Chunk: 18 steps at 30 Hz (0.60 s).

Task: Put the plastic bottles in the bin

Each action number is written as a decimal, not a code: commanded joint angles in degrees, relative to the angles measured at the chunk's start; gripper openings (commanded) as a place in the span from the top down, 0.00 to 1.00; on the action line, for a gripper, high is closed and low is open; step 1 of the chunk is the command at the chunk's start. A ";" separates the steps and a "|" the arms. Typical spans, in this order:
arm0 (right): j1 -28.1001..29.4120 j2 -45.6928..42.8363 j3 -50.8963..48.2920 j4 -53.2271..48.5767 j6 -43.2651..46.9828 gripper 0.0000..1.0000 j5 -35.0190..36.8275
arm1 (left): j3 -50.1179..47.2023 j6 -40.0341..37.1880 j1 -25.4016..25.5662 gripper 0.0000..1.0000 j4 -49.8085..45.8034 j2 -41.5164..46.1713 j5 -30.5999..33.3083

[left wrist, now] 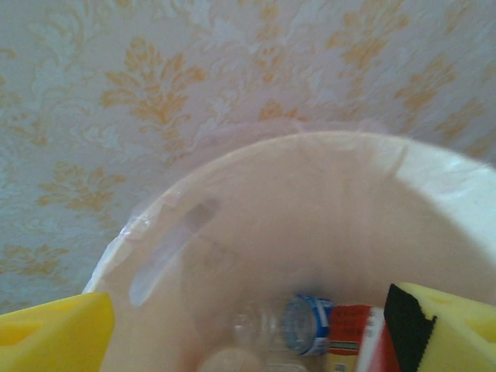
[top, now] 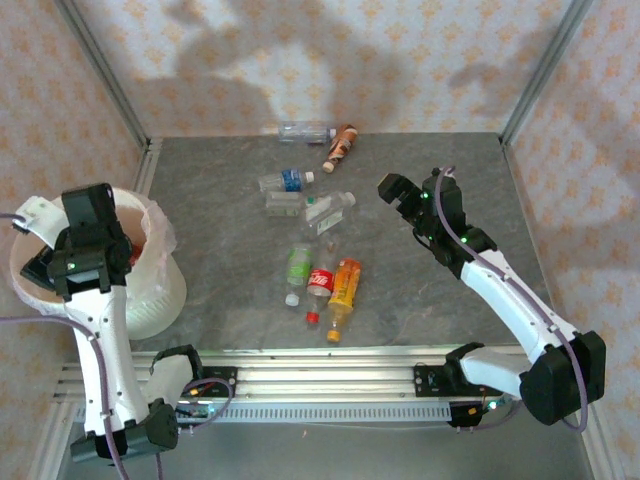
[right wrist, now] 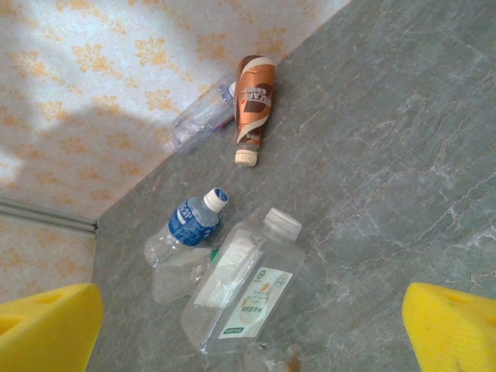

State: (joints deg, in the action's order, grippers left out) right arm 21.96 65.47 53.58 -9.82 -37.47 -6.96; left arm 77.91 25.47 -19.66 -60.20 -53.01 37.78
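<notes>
My left gripper (top: 70, 255) (left wrist: 248, 341) hangs open over the bin (top: 160, 290), a white bucket with a pinkish bag liner (left wrist: 310, 225). Nothing sits between its yellow fingers (left wrist: 62, 329). Below them, inside the bin, lie a clear blue-labelled bottle (left wrist: 306, 325) and a red-labelled one (left wrist: 356, 341). Several plastic bottles lie on the table: clear (top: 305, 131), brown (top: 341, 146) (right wrist: 254, 101), blue-labelled (top: 285, 180) (right wrist: 186, 225), white-labelled (top: 328, 211) (right wrist: 248, 291), green (top: 299, 266), red (top: 320, 285) and orange (top: 343, 286). My right gripper (top: 400, 195) (right wrist: 252, 325) stands open above the table, right of the white-labelled bottle.
The grey table (top: 220, 260) is closed in by patterned walls at the back and sides. A flattened clear bottle (top: 284, 204) lies between the blue-labelled and white-labelled ones. A metal rail (top: 330, 365) runs along the near edge.
</notes>
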 commanded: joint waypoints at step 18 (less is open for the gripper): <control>0.10 1.83 0.07 -3.29 -2.18 0.01 4.43 | 5.22 12.85 20.78 0.01 15.82 3.17 -34.91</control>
State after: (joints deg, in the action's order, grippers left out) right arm 21.96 66.57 53.58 -11.29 -39.20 -3.57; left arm 82.06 36.49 -3.27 -48.88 -48.01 4.49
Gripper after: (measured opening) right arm 0.993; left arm 0.994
